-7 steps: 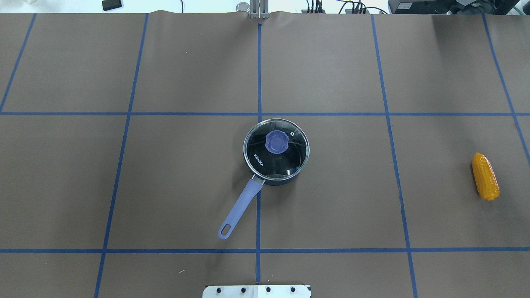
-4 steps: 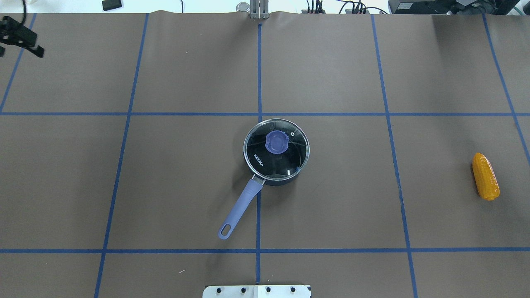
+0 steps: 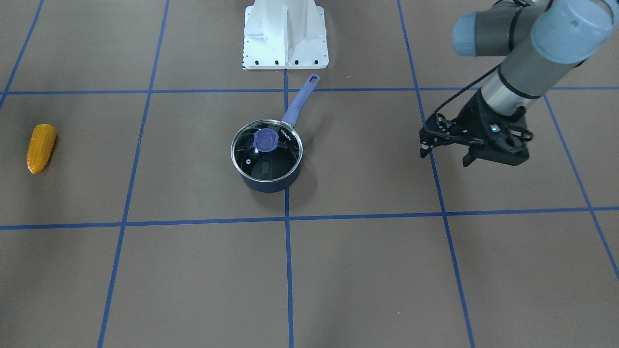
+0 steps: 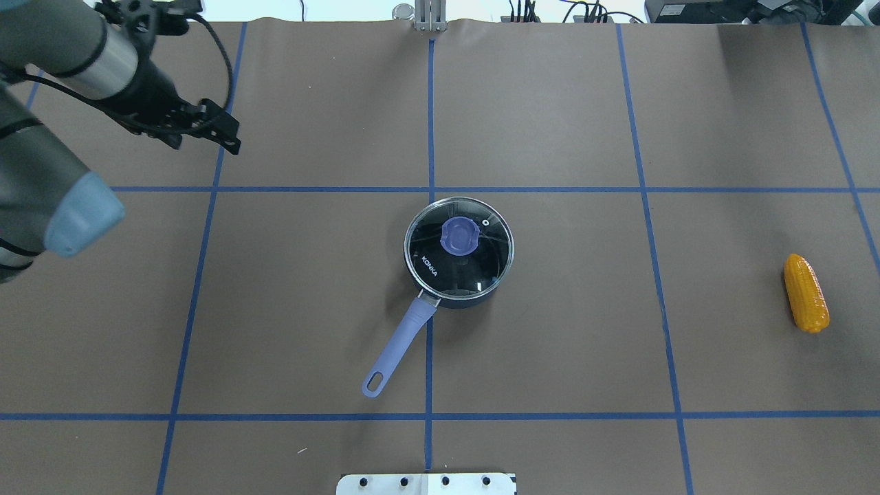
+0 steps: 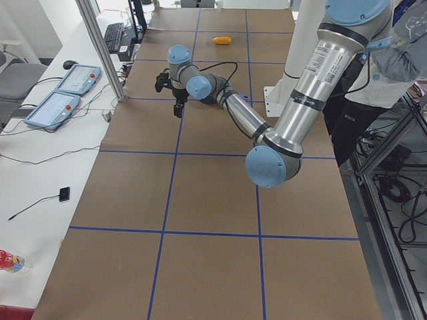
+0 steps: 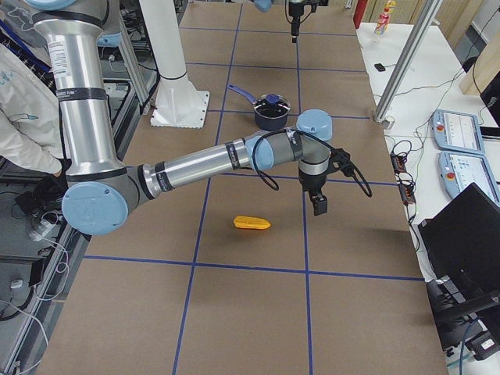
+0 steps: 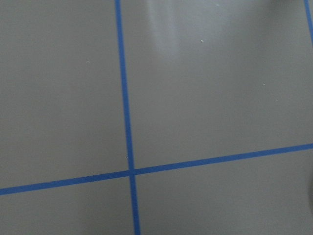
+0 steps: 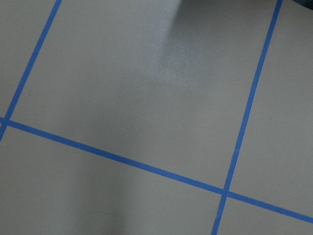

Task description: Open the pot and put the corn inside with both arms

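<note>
The dark pot point(image 4: 474, 292) stands at the table's middle, closed by a glass lid with a blue knob point(image 4: 459, 236); its blue handle point(image 4: 399, 342) points to the near left. It also shows in the front view point(image 3: 267, 181). The corn point(image 4: 806, 292) lies far right on the table, also seen in the front view point(image 3: 40, 147) and the exterior right view point(image 6: 251, 223). My left gripper point(image 4: 205, 144) is open and empty above the far left area, well away from the pot. My right gripper point(image 6: 319, 205) hovers close beside the corn; it is open.
The table is brown paper point(image 4: 309, 309) with blue tape grid lines. The white base pedestal point(image 3: 285, 34) stands at the robot's edge. Both wrist views show only paper and tape. A person point(image 5: 393, 60) stands beside the robot.
My left arm has come into the overhead view from the far left and moved rightward over the table. The pot and the corn have not moved.
</note>
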Controlling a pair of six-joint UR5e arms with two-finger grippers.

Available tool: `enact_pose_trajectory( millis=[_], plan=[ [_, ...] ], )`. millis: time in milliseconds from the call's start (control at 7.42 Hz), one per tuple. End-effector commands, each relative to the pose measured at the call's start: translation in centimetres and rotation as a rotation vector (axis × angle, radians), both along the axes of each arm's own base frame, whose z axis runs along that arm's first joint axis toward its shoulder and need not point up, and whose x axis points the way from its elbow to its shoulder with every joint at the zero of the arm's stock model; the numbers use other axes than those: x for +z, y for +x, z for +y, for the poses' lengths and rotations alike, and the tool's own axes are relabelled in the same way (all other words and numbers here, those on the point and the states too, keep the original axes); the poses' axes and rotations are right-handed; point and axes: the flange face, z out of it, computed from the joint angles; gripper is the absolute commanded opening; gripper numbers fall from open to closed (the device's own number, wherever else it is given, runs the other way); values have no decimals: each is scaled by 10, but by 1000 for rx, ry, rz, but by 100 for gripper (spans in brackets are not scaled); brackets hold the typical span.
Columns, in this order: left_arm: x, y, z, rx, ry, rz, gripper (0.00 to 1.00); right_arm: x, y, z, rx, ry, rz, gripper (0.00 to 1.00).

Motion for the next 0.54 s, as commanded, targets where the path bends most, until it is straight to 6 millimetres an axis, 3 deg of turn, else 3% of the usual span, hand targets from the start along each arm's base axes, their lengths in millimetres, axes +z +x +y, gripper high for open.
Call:
enact_pose_trajectory(
  millis=[0,135,270,404],
  plan=[
    [-44,90,35,-113,-33,-31,100,1,0,1,-1,-2,0,100],
    [-73,129,50,-124,-44,-55,100,1,1,1,0,-2,0,100],
    [-117,149,46,-113,-63,-65,100,1,1,1,0,-2,0,100],
    [-151,182,54,-93,-97,-60,100,1,0,1,-1,-2,0,100]
  ],
)
